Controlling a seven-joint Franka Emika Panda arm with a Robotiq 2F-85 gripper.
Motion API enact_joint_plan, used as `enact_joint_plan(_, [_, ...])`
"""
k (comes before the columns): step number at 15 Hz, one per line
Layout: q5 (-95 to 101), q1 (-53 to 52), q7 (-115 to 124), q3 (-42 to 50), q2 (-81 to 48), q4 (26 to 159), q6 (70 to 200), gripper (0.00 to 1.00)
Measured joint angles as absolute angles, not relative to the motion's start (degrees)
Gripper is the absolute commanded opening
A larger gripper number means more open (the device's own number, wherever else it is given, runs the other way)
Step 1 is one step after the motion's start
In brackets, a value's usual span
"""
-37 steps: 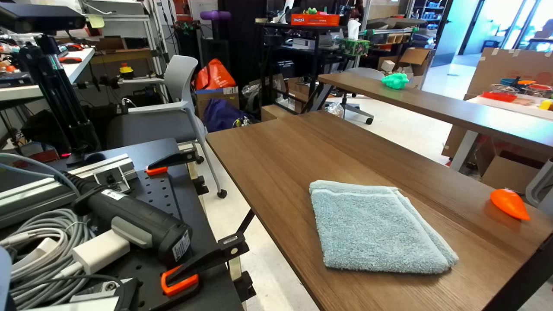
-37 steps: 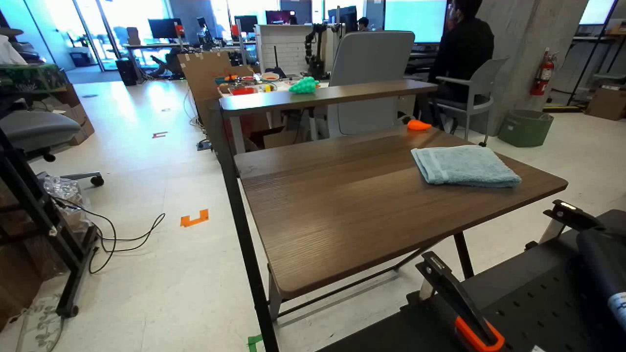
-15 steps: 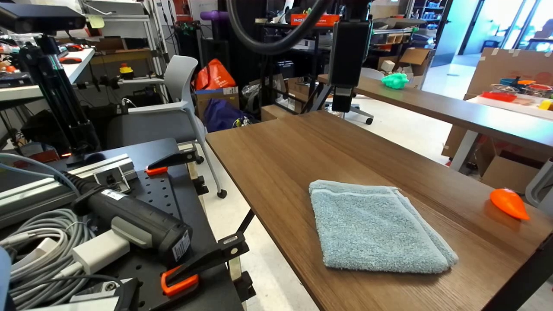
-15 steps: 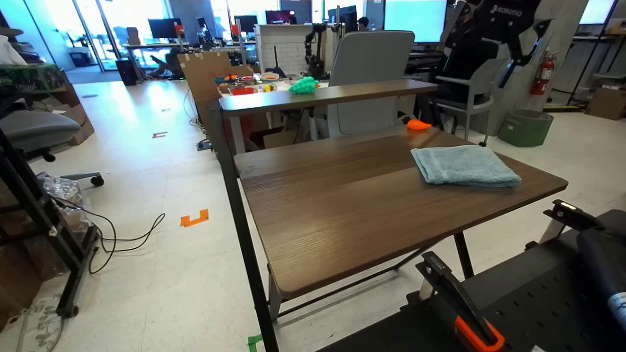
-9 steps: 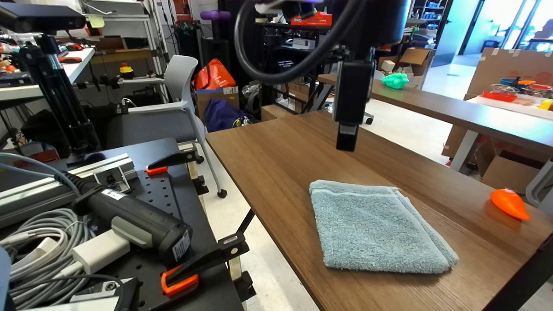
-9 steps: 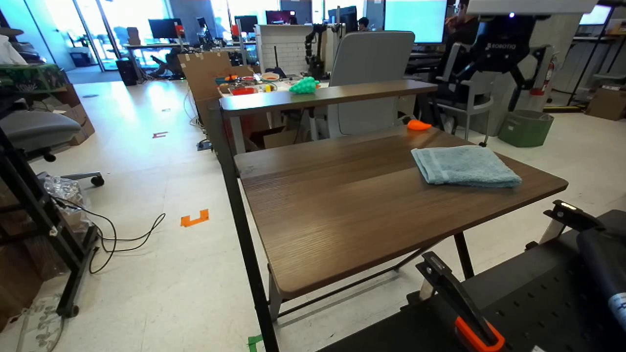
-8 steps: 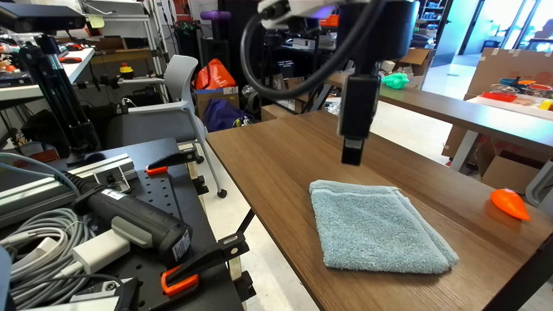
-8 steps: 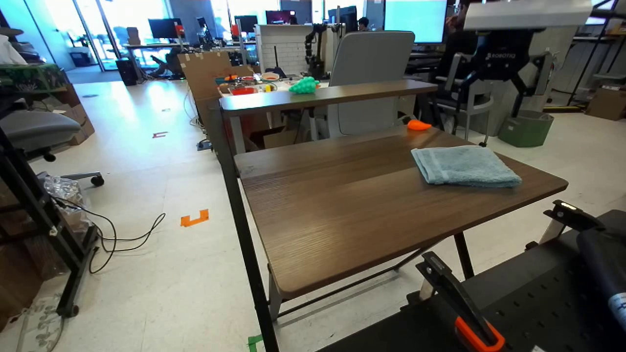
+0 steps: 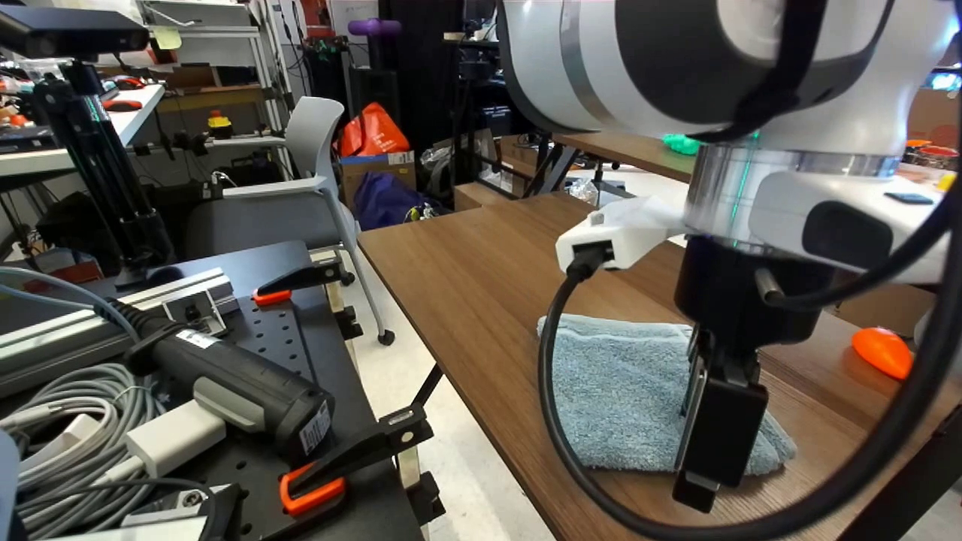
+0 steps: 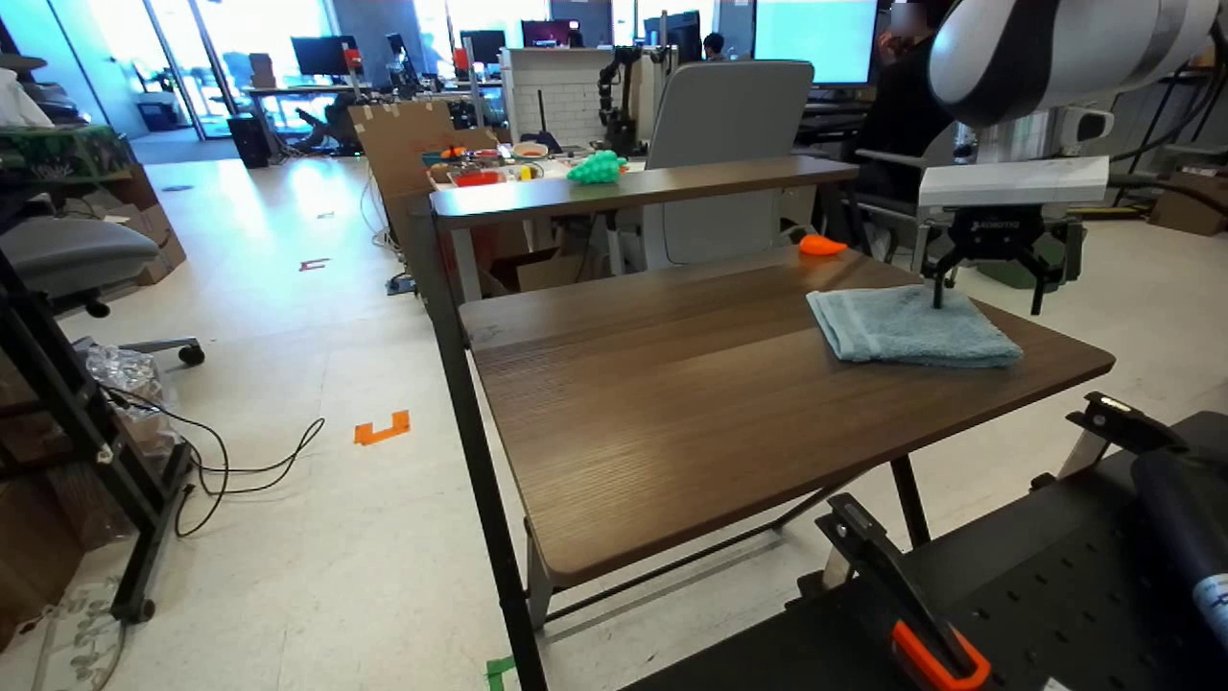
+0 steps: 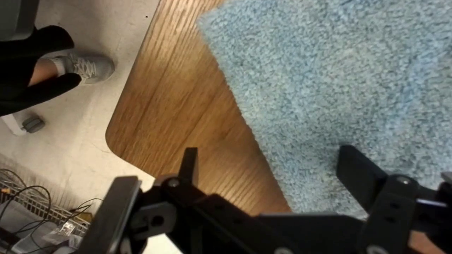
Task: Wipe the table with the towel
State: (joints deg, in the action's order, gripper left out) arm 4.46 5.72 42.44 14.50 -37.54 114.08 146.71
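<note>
The towel (image 9: 616,398) is a folded light blue-grey terry cloth lying flat on the table (image 9: 481,263), near one end; the towel (image 10: 911,331) and the table (image 10: 652,413) show in both exterior views. My gripper (image 10: 988,308) is open and empty, pointing down low over the towel's outer edge. In the wrist view its jaws (image 11: 269,151) straddle that edge: one finger is over the towel (image 11: 317,88), the other over bare wood of the table (image 11: 166,102). I cannot tell whether the finger over the towel touches it. In an exterior view the gripper (image 9: 691,454) partly hides the towel.
An orange object (image 9: 883,352) lies on the table beyond the towel. A raised shelf with a green object (image 10: 597,167) runs along the table's far side. A black bench with clamps (image 9: 353,458) stands alongside. A person's shoe (image 11: 93,67) shows beyond the table's edge.
The arm has come into view from above. The gripper has moved down and across to the towel's outer edge, staying open. The towel has not moved.
</note>
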Motion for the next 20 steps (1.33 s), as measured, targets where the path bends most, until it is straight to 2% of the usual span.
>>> enact_joint_plan(5, [4.3,4.69,42.62,15.38,-37.5,114.19,146.73,1.0])
enact_joint_plan(11, [1.03,4.1,42.09,16.14,-31.36,120.65,154.38,1.0])
enact_joint_plan(20, [-15.1,4.08,42.02,6.57,-33.7,121.28,155.68,1.0])
